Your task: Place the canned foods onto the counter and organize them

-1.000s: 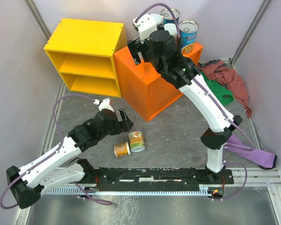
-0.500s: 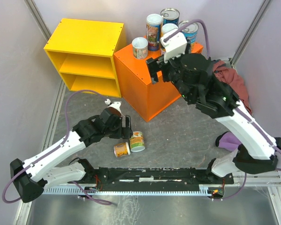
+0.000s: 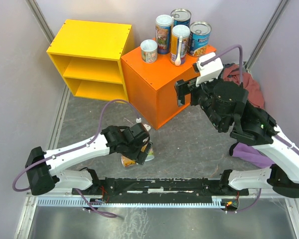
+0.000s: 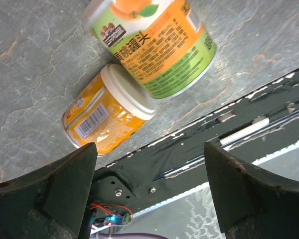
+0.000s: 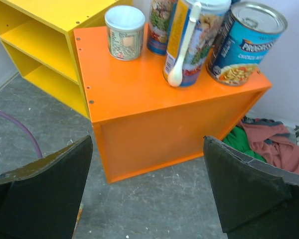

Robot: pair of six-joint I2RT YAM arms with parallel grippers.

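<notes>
The left end effector (image 4: 150, 152) is wide open, empty, and nearer. Just ahead of its fingers the yellow tin (image 4: 102, 119) lies on its side on the desk (image 4: 35, 59), long axis oblique to the gap, against the orange-green tin (image 4: 157, 45). The right end effector (image 5: 147, 149) is open, empty, facing the counter (image 5: 134, 84).

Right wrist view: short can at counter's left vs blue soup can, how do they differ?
The short can is lower and narrower than the blue soup can. The short can's label is pale; the blue soup can's is blue. Both stand upright on the orange counter.
</notes>
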